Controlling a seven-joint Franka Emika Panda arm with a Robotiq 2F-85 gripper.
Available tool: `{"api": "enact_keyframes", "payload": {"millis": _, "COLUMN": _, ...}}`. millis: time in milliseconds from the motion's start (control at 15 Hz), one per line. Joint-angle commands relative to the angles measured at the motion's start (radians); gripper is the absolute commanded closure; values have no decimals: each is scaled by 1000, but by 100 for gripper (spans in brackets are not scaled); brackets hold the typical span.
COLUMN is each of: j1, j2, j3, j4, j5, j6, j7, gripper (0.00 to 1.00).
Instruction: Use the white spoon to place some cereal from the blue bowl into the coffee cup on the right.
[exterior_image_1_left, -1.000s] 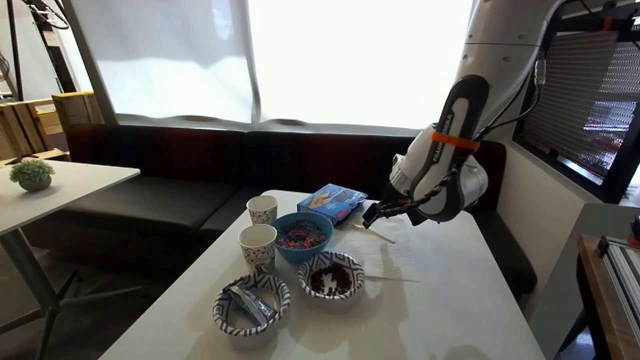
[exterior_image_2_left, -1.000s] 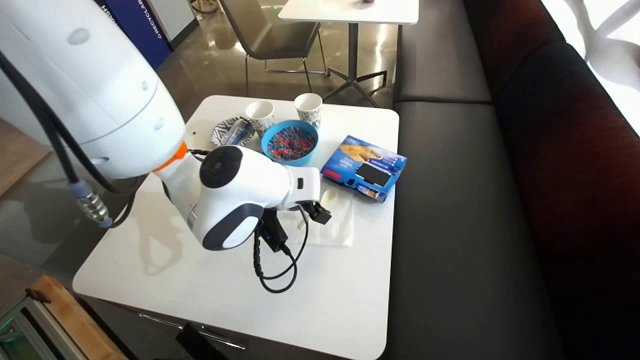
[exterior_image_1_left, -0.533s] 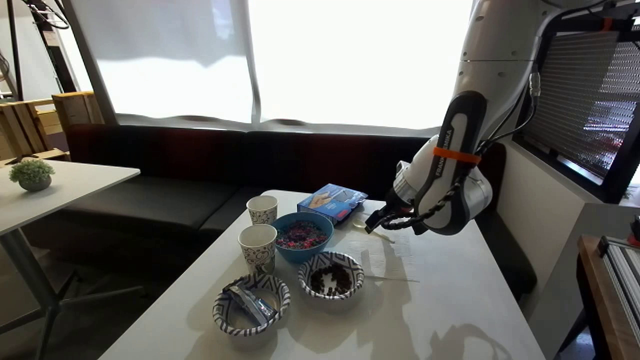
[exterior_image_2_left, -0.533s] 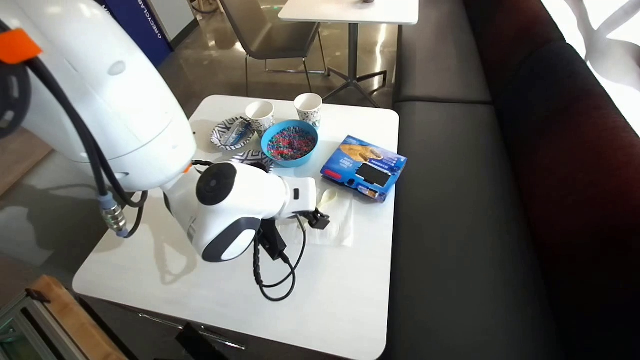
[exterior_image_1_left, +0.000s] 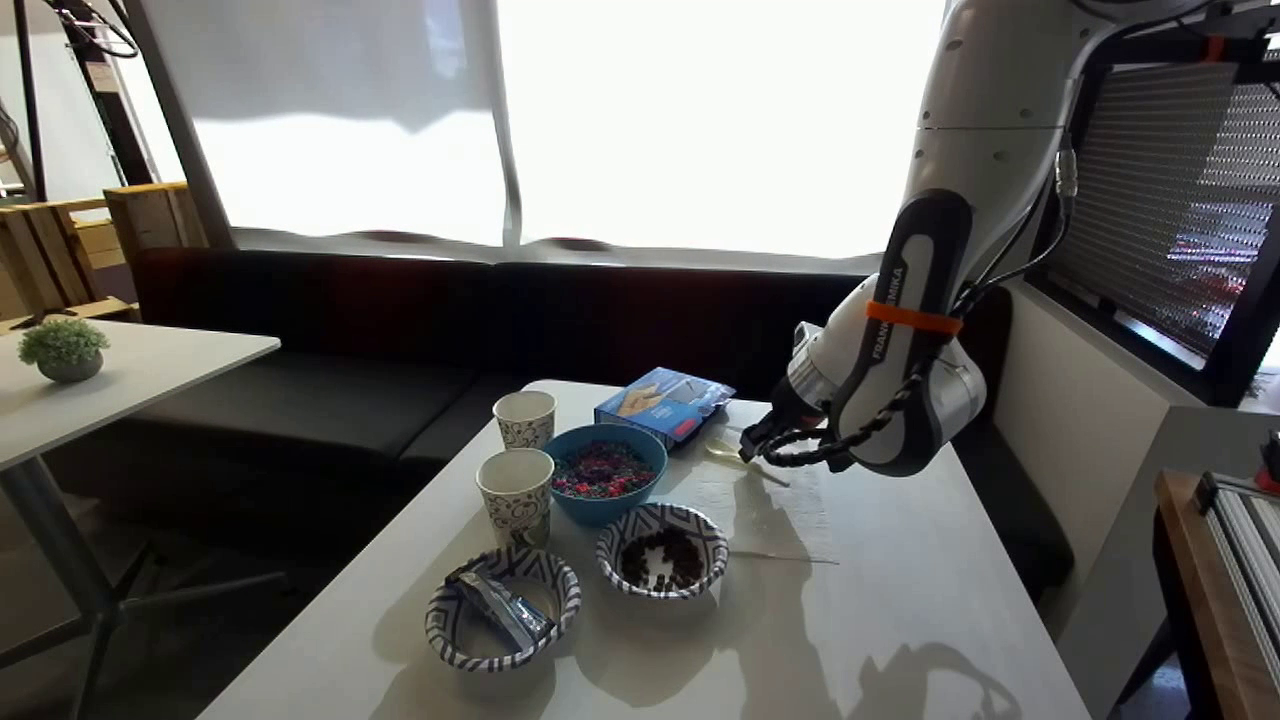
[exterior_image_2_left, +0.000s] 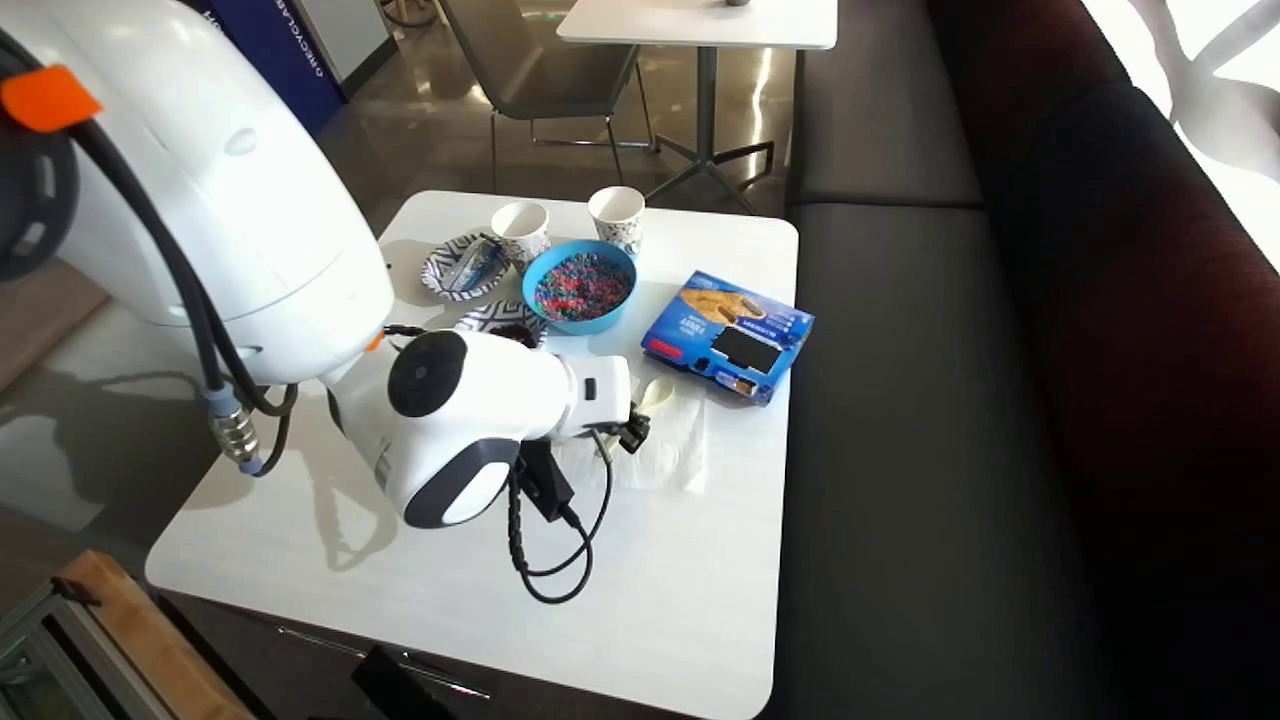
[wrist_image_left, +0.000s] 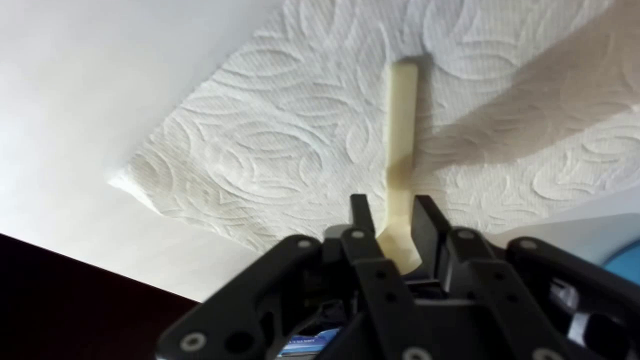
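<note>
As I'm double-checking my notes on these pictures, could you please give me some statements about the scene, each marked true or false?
1. In the wrist view, the gripper has a finger on either side of the white spoon. True.
2. The blue bowl holds multicoloured cereal. True.
3. The white spoon lies in the blue bowl. False: it lies on a paper towel.
4. A shiny packet lies in a patterned bowl. True.
5. Only one cup is in view. False: two coffee cups stand upright near the blue bowl.
6. No other patterned bowl is in view. False: a second patterned bowl holds dark pieces.
</note>
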Motion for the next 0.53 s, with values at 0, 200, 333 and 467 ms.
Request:
{"api": "enact_keyframes", "payload": {"millis": 0, "j1": 19, "j2": 33, "j3": -19, "j4": 16, "j5": -12, "j6": 49, "j7": 16, "gripper": 69}}
{"api": "enact_keyframes", "payload": {"millis": 200, "j1": 19, "j2": 45, "j3": -19, "j4": 25, "j5": -14, "j6": 65, "j7": 17, "gripper": 67}}
{"api": "enact_keyframes", "payload": {"millis": 333, "j1": 14, "j2": 55, "j3": -17, "j4": 31, "j5": -20, "j6": 73, "j7": 18, "gripper": 66}}
{"api": "enact_keyframes", "payload": {"millis": 467, "j1": 10, "j2": 63, "j3": -14, "j4": 35, "j5": -25, "j6": 73, "j7": 21, "gripper": 65}}
